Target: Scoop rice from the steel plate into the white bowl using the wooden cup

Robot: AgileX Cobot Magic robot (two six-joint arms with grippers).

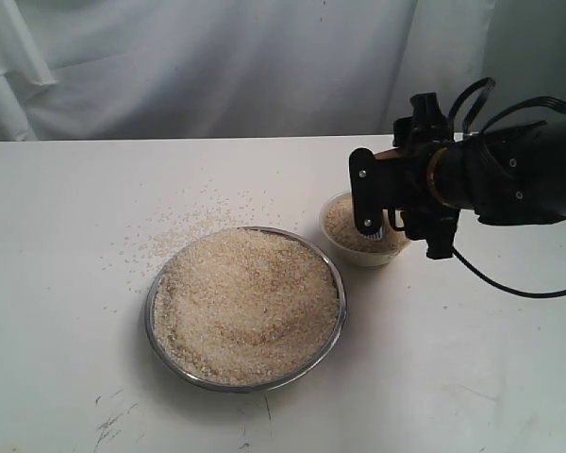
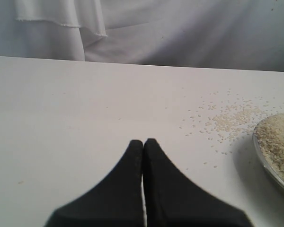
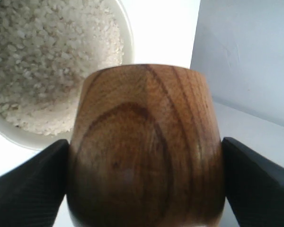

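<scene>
1. The wide, shallow steel plate (image 1: 152,311) sits mid-table, nearer the front edge, with pale beige rice (image 1: 245,302) heaped in it.
2. The small cream-white bowl (image 1: 362,260) stands just beside the plate, toward the table's far and right edges. It also holds rice.
3. The right gripper (image 3: 144,187) clamps its two fingers on the reddish-brown wooden cup (image 3: 144,137), holding it above the bowl.
4. The left gripper (image 2: 143,143) is near the left edge, its fingers pressed together with nothing between them.
5. Loose grains (image 1: 174,225) lie on the white tabletop (image 1: 57,283) beyond the plate.

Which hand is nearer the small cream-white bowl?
Right. The right hand, gripping the reddish-brown wooden cup, hangs over the cream-white bowl; the left hand, shut, is over the white table beside the shiny steel plate.
</scene>
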